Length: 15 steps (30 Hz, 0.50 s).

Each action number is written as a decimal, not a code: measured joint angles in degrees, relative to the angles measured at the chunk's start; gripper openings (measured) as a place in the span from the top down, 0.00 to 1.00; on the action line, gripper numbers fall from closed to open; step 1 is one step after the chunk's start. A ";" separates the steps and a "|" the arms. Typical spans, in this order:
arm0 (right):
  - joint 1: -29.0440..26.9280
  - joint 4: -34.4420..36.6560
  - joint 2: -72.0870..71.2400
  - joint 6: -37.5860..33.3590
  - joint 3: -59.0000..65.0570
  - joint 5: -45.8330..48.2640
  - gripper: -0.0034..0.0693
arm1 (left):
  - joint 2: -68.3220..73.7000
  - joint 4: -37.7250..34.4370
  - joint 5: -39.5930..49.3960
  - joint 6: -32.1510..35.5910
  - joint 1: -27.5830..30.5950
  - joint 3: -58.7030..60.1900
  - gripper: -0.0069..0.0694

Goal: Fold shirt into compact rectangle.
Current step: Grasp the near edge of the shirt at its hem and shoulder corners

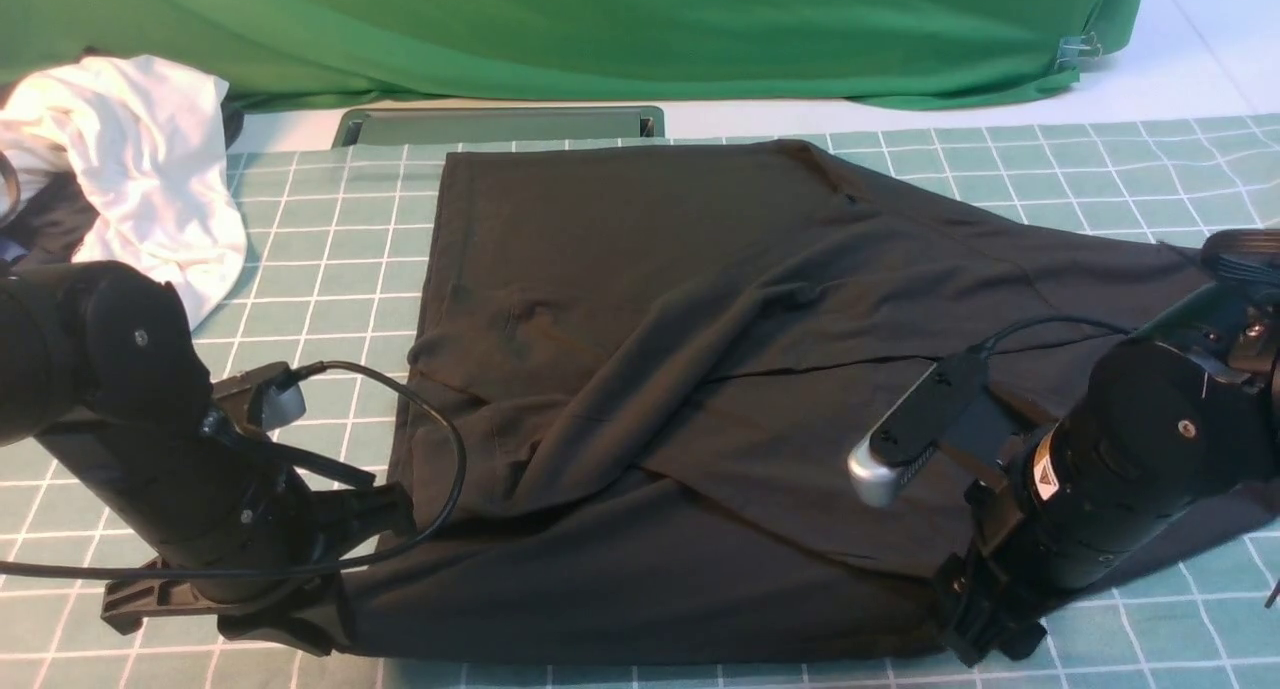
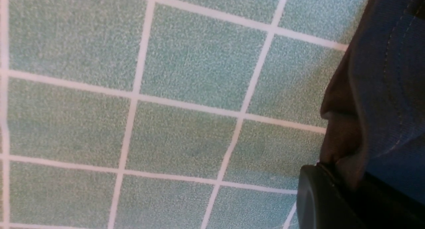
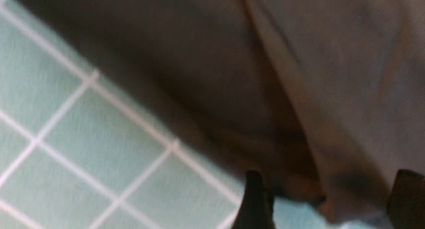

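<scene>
Black soft-knit shirt half buries the left jaws, clamped tight on its hem; the right jaws, blurred, gape with its corner hanging between them.

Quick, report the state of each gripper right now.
Left gripper: shut, pinching the shirt at its near left corner.
Right gripper: open, jaws wide apart with shirt fabric between them.
</scene>
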 joint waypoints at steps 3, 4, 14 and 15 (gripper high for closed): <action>0.05 0.00 0.00 0.05 -2.53 7.01 0.22 | 0.00 -0.13 0.00 -0.01 0.00 0.00 0.88; 0.06 0.00 -0.06 0.24 -3.32 9.65 0.20 | 0.00 -0.18 0.00 0.12 0.00 0.00 0.88; 5.66 -7.77 0.52 4.30 -2.67 11.19 0.15 | 0.00 -0.24 -0.41 0.12 0.00 0.00 0.88; 6.51 -9.66 0.96 5.24 -2.60 10.79 0.15 | 0.00 -0.24 -0.42 0.12 0.00 0.00 0.88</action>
